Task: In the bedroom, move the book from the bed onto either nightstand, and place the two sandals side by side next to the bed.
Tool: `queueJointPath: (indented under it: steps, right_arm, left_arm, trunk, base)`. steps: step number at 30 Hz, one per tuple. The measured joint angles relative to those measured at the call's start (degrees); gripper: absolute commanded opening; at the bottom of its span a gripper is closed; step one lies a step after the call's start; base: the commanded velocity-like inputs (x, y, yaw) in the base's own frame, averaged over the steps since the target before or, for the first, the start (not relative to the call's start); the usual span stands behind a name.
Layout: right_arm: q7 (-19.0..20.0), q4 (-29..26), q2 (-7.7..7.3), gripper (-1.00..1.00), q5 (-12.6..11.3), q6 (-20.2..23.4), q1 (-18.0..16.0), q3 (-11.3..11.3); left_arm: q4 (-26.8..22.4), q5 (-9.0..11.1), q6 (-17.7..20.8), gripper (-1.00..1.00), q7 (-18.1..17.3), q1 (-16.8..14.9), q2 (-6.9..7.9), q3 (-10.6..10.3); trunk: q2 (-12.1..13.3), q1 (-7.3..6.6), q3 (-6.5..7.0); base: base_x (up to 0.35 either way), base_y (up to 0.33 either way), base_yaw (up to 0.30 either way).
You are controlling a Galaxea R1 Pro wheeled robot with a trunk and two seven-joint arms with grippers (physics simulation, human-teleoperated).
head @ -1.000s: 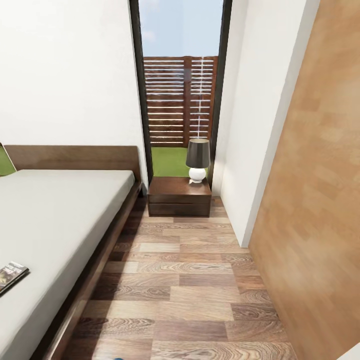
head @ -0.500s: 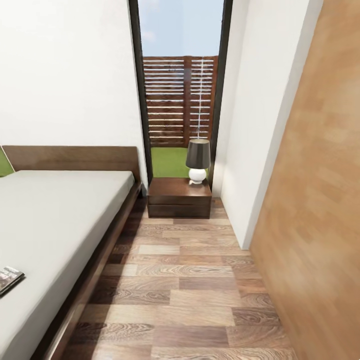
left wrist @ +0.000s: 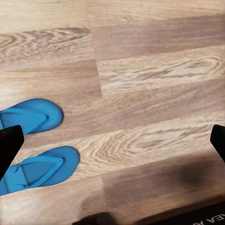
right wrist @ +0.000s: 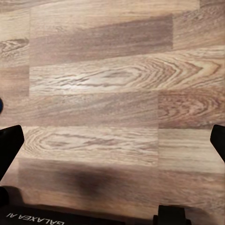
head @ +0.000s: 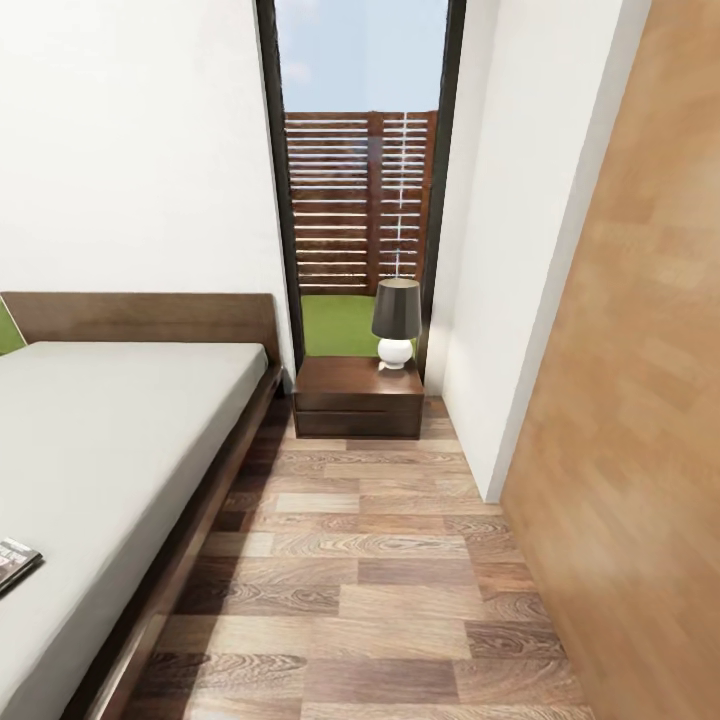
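Bedroom floor [head: 400, 560] has slid slightly in our head view, so the camera moved, leaving the book [head: 15, 562] on the bed [head: 110, 440], sandals [left wrist: 40, 166] side by side, both end effectors open and empty.

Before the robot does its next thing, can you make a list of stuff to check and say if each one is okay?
1. Book on the bed: it lies at the mattress edge, not moved yet. Not ok.
2. Nightstand has room: a lamp stands at one back corner and the rest of the top is bare. Ok.
3. Sandals together: both lie side by side on the floor. Ok.
4. Sandals next to the bed: cannot tell.
5. Left gripper free: fingers wide apart, nothing between. Ok.
6. Right gripper free: fingers wide apart over bare planks. Ok.
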Motion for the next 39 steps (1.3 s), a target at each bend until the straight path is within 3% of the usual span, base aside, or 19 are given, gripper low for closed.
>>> queueJointPath:
  steps: [31, 39]
  right_arm:
    - [0.0, 0.0, -0.01, 1.00, 0.1, 0.0, 0.0, 0.1]
    - [0.0, 0.0, 0.00, 1.00, 0.1, 0.0, 0.0, 0.2]
  left_arm:
    - [0.1, 0.0, 0.1, 1.00, 0.0, 0.1, -0.37, 0.0]
    - [0.0, 0.0, 0.1, 1.00, 0.0, 0.1, -0.36, 0.0]
  trunk:
    - [0.0, 0.00, 0.00]
    - [0.0, -0.02, 0.00]
  base:
    - [0.000, 0.000, -0.254]
    - [0.181, 0.000, -0.072]
